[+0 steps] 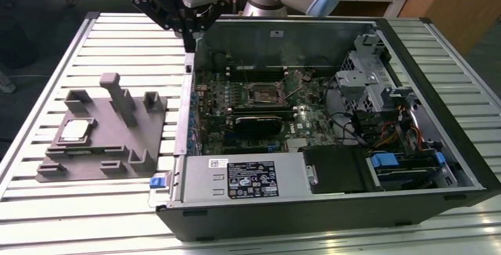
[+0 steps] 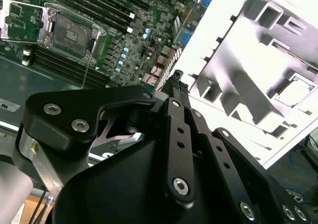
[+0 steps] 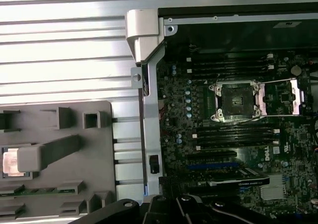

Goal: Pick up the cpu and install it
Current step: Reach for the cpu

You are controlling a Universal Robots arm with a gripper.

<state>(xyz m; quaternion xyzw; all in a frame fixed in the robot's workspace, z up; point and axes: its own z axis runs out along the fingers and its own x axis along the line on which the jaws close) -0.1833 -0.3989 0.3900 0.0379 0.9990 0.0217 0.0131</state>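
The cpu (image 1: 76, 130) is a small silver-grey square lying flat in a recess of the grey moulded tray (image 1: 117, 149), at the exterior view's left of the open computer case (image 1: 329, 208). In the first wrist view the cpu (image 3: 11, 162) sits beside an upright block of the tray. The empty socket (image 1: 264, 94) on the green motherboard has its metal frame swung open, and the socket (image 3: 237, 101) also shows in the first wrist view. My gripper (image 1: 190, 45) hangs above the case's far left wall, well away from the cpu. Its black fingers (image 2: 175, 92) are shut with nothing between them.
The case lies on a slatted metal table (image 1: 117, 38). Inside it are a black expansion card (image 1: 259, 123), a power supply (image 1: 243, 179), drive cages (image 1: 376, 85) and loose cables. The tray's upright blocks (image 1: 117, 94) stand close to the cpu.
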